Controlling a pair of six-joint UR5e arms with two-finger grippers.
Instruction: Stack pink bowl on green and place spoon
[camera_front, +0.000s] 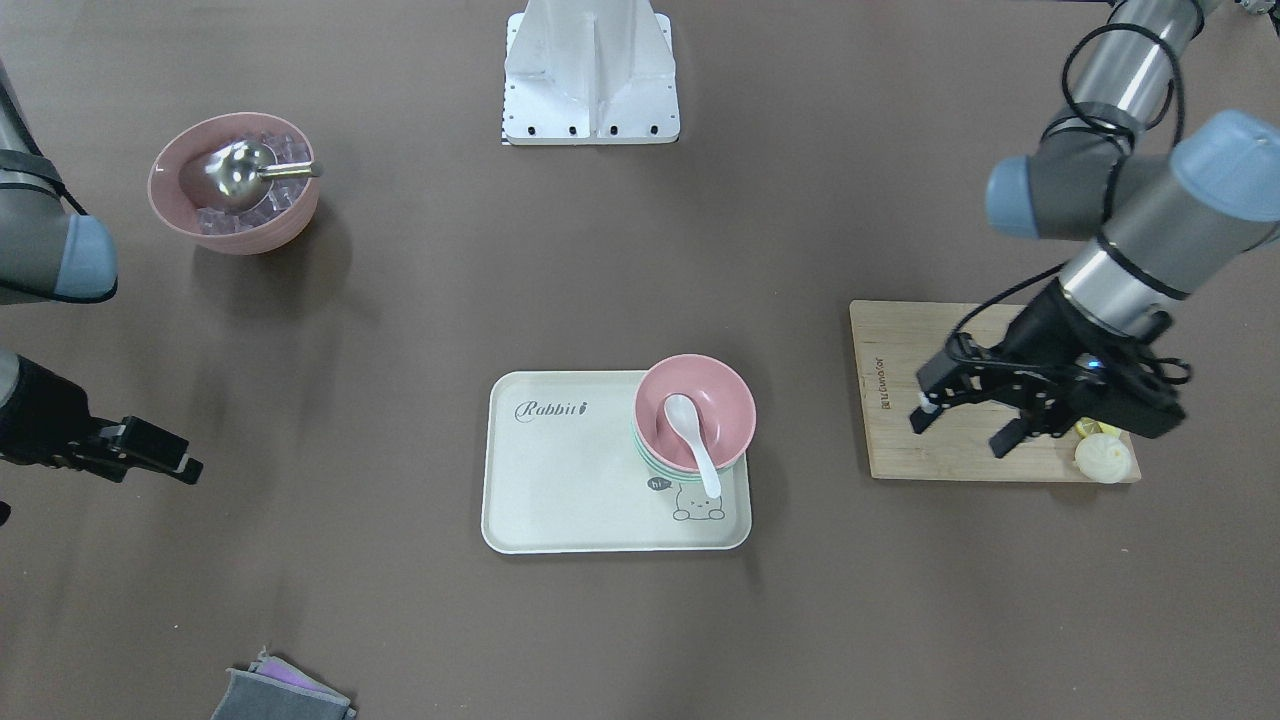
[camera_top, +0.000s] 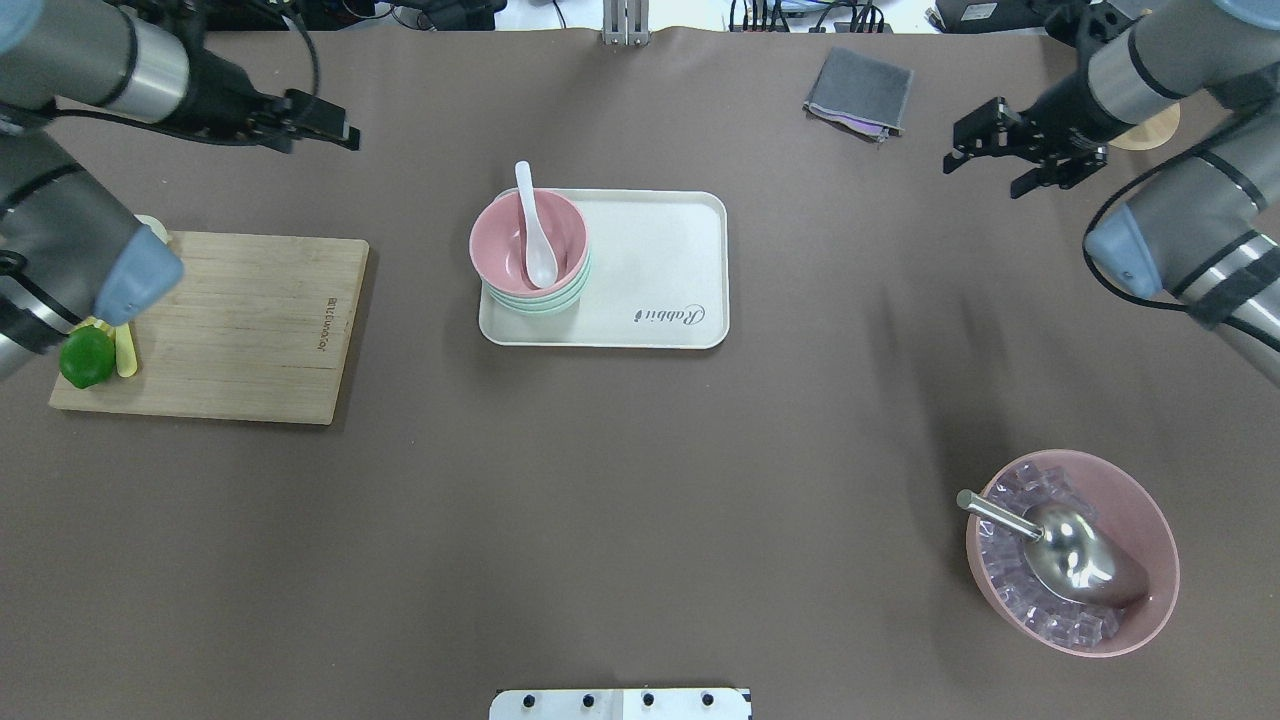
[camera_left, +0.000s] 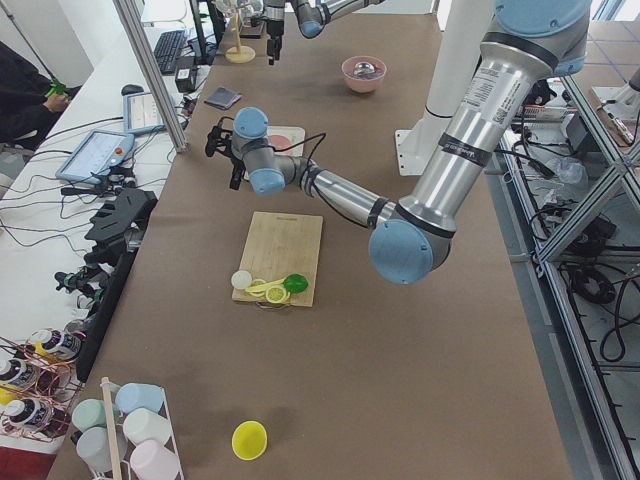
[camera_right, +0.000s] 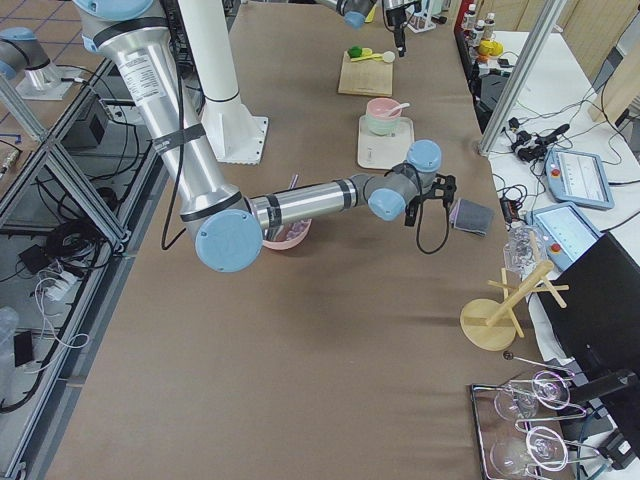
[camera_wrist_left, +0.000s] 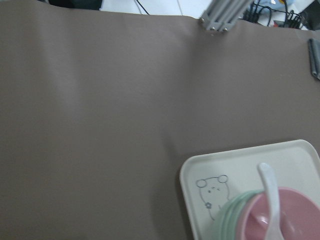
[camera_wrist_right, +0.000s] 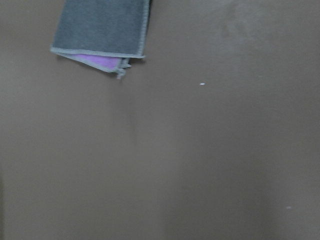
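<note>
The pink bowl (camera_top: 495, 240) sits nested on the green bowls (camera_top: 530, 303) at the left end of a tray (camera_top: 650, 250), near the middle of the tabletop (camera_top: 640, 450). The white spoon (camera_top: 540, 262) lies in it, handle over the rim. The left hand (camera_front: 962, 428), near the far left corner, and the right hand (camera_top: 985, 177), near the far right corner, are both released and empty.

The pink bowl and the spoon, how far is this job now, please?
It looks finished. The pink bowl sits nested on the green bowls on the tray, and the white spoon lies inside it, handle over the rim. Nothing is in hand: the left gripper and right gripper are open, empty and away from the tray. Nothing seems left.
</note>
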